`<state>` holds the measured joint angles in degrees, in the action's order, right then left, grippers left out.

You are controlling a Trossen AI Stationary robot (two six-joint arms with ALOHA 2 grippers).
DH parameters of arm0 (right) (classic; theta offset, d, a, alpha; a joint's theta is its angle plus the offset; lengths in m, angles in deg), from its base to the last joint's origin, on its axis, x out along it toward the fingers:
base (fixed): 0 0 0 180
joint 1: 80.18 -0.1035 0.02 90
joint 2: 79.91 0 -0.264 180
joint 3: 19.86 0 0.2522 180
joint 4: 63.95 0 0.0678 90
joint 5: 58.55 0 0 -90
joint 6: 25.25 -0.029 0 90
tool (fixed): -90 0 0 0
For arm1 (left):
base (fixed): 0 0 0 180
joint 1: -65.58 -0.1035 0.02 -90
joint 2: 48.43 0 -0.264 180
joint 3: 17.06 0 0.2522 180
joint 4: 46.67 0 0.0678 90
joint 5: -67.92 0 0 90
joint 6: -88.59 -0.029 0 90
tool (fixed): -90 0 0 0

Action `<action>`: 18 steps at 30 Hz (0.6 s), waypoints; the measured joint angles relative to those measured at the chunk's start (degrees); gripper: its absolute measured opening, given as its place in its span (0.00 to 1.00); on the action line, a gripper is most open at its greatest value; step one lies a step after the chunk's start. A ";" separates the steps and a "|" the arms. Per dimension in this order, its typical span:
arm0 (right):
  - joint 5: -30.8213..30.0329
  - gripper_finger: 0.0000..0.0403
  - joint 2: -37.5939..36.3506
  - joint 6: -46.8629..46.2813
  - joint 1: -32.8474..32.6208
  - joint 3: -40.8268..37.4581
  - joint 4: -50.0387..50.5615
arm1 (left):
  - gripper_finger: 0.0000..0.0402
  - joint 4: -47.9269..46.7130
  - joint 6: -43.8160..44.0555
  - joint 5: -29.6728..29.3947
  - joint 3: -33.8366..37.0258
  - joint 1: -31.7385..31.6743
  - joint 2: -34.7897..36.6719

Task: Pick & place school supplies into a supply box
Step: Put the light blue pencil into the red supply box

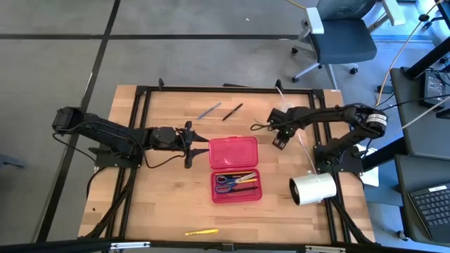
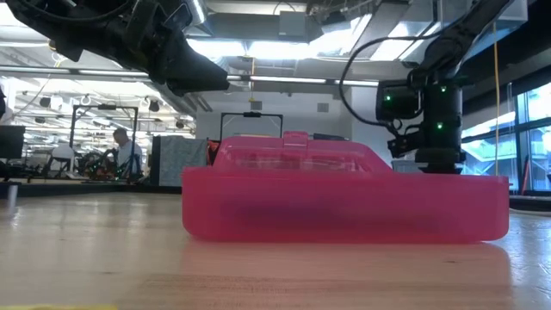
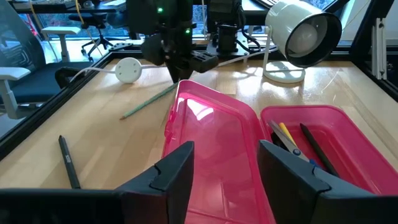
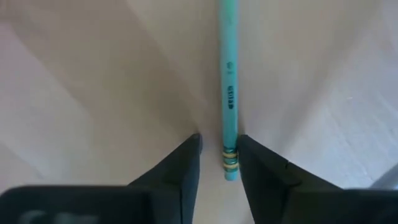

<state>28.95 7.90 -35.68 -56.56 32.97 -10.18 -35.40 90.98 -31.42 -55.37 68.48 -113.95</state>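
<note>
The red supply box (image 1: 235,169) lies open mid-table, its lid (image 3: 211,143) flat on the far side. Its tray (image 1: 254,197) holds blue-handled scissors (image 1: 228,180), a yellow pencil and a black pen (image 3: 317,149). A green pencil (image 4: 229,81) lies flat on the table right of the box. My right gripper (image 4: 219,146) points straight down over it, open, its fingers on either side of the pencil's metal-banded end. My left gripper (image 1: 190,146) hovers open just left of the lid, touching nothing. My right gripper comes from above with its fingers across the green pencil at its banded end (image 4: 231,163). One fingertip (image 4: 258,165) stands right against that end; I cannot tell whether it touches. A strip of bare table shows between the pencil and the other fingertip (image 4: 186,165).
A black pen (image 1: 233,112) and a bluish pen (image 1: 209,110) lie near the far edge, and a yellow pencil (image 1: 202,231) near the front edge. A white lamp (image 1: 313,188) stands right of the tray. Its small white disc (image 3: 127,70) and cord lie behind my right gripper.
</note>
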 joint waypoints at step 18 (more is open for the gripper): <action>-2.35 0.18 0.02 -2.71 -3.20 -0.07 -0.01 | 0.42 0.00 -0.07 0.02 -0.02 0.00 0.02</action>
<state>26.60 7.92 -38.39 -59.76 32.91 -10.19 -35.40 90.91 -31.40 -55.39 68.48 -113.93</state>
